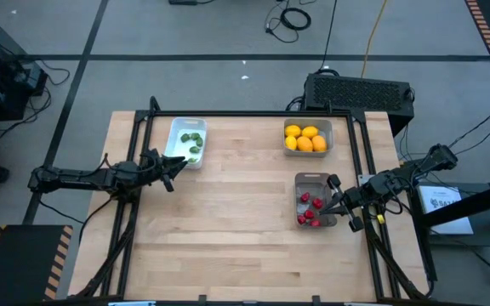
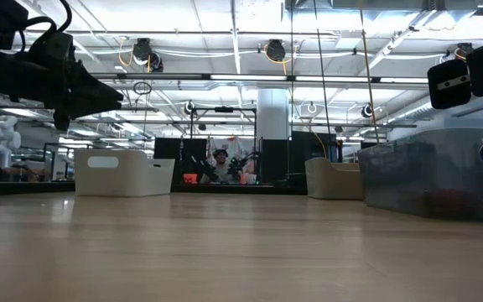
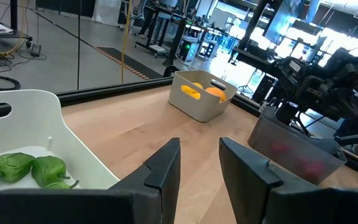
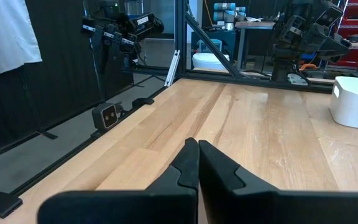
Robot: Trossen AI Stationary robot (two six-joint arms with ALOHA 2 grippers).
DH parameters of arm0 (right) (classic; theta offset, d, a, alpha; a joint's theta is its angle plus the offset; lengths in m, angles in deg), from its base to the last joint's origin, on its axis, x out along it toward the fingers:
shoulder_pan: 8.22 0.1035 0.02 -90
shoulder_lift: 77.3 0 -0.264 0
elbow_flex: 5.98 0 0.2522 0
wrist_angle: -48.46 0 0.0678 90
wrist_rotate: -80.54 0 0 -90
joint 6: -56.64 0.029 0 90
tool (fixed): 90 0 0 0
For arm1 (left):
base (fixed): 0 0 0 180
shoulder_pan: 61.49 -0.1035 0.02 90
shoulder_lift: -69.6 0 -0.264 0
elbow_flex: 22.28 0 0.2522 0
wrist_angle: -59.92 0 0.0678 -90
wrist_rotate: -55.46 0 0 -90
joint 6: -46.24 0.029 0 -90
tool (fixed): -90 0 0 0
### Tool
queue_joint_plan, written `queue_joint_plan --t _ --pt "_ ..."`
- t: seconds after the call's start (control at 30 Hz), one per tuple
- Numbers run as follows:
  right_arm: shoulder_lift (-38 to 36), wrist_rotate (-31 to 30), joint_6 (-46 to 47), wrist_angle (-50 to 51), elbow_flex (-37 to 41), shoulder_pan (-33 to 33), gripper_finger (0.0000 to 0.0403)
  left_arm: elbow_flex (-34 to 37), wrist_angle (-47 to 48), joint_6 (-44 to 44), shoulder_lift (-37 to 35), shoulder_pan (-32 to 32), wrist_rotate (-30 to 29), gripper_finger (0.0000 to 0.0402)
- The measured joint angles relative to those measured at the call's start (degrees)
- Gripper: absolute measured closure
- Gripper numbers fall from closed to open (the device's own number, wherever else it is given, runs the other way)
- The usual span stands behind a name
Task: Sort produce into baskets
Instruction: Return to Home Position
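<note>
Green peppers lie in the white tray (image 1: 175,127) at the far left; they also show in the left wrist view (image 3: 30,169). Yellow-orange fruits (image 1: 304,138) fill the pale grey tray (image 1: 328,129) at the far right. Red berries (image 1: 311,210) lie in the darker grey tray (image 1: 311,178) at the right. My left gripper (image 1: 170,174) hovers just near of the white tray, open and empty. My right gripper (image 1: 337,202) hangs at the dark tray's right side, shut and empty.
Bare wood (image 1: 236,212) fills the middle and the near half of the table. A black frame rail (image 1: 245,114) runs along the far edge. A black box (image 1: 360,89) stands behind the table at the far right.
</note>
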Motion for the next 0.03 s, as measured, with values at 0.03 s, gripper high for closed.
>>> queue_joint_plan --t 0.03 --pt "0.0 0.0 0.0 0.0 0.0 0.0 0.0403 0.0 0.0 0.0 0.0 0.0 0.0 0.0284"
